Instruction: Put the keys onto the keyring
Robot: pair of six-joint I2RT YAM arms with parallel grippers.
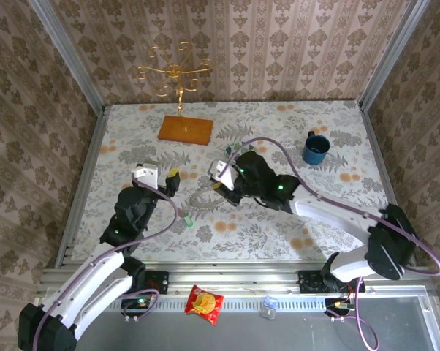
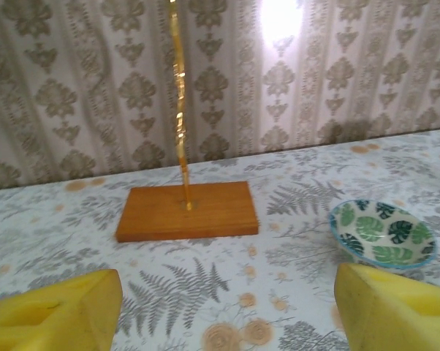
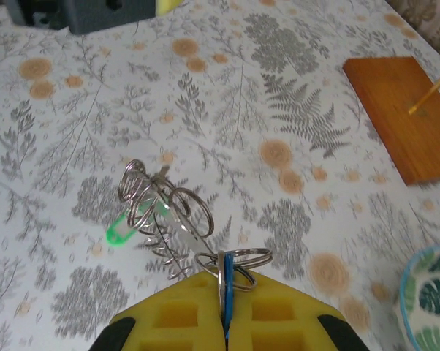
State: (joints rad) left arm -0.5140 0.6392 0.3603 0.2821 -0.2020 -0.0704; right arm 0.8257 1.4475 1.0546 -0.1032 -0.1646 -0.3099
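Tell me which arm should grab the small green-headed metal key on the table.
Probably left: left gripper open and empty, right gripper shut on the blue-headed metal key, so unable to take the green-headed metal key.

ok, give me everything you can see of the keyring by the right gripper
The keyring is a loose cluster of thin, shiny silver wire loops, metal by the look, overlapping and partly raised off the fern-patterned table. It sits just ahead of the right gripper, shut on the blue key; the nearest loop circles that key at the gripper's tip. The green key lies at the cluster's left, its shaft running in among the loops.
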